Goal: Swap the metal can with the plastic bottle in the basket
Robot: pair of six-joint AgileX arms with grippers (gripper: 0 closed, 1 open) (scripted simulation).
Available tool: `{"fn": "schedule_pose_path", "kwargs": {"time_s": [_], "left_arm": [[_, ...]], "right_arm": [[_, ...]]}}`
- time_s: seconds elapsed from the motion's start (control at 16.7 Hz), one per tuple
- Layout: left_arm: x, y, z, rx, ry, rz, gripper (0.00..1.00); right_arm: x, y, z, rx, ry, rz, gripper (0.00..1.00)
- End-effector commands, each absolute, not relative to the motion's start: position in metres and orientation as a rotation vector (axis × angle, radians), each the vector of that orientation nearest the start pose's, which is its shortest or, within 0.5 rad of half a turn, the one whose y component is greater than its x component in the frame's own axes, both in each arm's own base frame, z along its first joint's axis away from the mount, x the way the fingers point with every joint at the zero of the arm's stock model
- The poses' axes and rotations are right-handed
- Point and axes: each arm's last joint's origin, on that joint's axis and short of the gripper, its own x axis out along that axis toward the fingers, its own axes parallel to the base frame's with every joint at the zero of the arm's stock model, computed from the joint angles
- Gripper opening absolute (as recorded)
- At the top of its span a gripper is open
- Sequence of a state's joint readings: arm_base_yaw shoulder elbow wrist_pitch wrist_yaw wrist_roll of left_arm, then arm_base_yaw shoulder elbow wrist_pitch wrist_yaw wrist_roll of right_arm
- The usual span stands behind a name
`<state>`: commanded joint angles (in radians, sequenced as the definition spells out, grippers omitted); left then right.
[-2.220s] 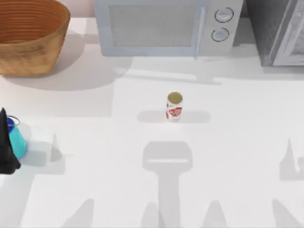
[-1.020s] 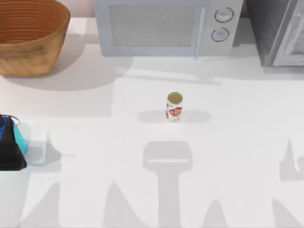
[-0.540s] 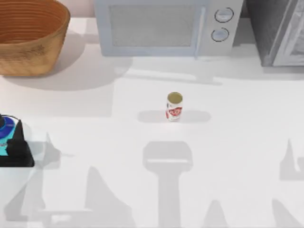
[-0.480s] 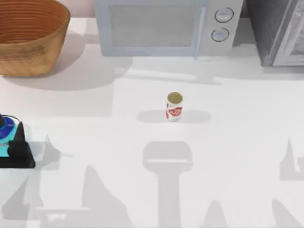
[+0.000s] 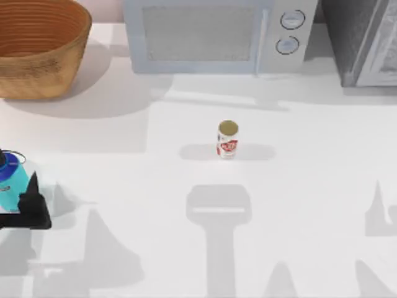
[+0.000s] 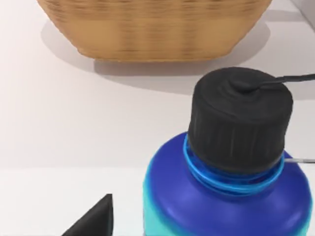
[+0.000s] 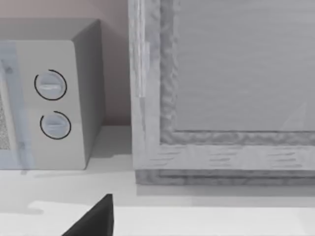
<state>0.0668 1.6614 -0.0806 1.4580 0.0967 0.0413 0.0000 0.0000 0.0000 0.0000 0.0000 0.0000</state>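
The plastic bottle (image 5: 8, 179), cyan-blue with a dark cap and thin loop, stands on the table at the far left edge. My left gripper (image 5: 18, 200) sits just in front of it, open. In the left wrist view its one visible fingertip (image 6: 96, 219) stands apart from the bottle (image 6: 221, 196). The metal can (image 5: 227, 139), white with red markings and a gold top, stands upright alone at the table's middle. The wicker basket (image 5: 37, 68) is at the back left, and its outer wall (image 6: 152, 29) rises beyond the bottle. My right arm is parked, with one fingertip (image 7: 96, 219) in its wrist view.
A microwave (image 5: 214, 34) stands along the back centre, its two dials (image 7: 51, 103) in the right wrist view. A grey cabinet (image 5: 366, 40) fills the back right corner. White tabletop stretches between the can and the bottle.
My left gripper has drawn back from the bottle toward the table's front, uncovering it where it stands. The can and the basket have not moved.
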Motion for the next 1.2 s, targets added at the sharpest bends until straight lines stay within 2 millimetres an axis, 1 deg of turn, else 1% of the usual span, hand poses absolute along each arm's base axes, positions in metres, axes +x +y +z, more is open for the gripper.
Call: {"fn": "schedule_pose_path", "kwargs": {"time_s": [0.24,0.54,0.6,0.72,0.84,1.2], "left_arm": [[0.160,0.009,0.077,0.005,0.298,-0.020,1.00],[0.160,0.009,0.076,0.005,0.299,-0.020,1.00],[0.169,0.009,0.078,0.007,0.277,-0.022,1.00],[0.170,0.009,0.076,0.006,0.290,-0.021,1.00],[0.176,0.009,0.073,0.005,0.300,-0.020,1.00],[0.208,0.008,0.062,0.005,0.299,-0.020,1.00]], "right_arm": [[0.106,-0.001,0.160,0.000,0.000,0.000,1.00],[0.106,-0.001,0.160,0.000,0.000,0.000,1.00],[0.106,-0.001,0.160,0.000,0.000,0.000,1.00],[0.106,-0.001,0.160,0.000,0.000,0.000,1.00],[0.106,-0.001,0.160,0.000,0.000,0.000,1.00],[0.106,-0.001,0.160,0.000,0.000,0.000,1.00]]}}
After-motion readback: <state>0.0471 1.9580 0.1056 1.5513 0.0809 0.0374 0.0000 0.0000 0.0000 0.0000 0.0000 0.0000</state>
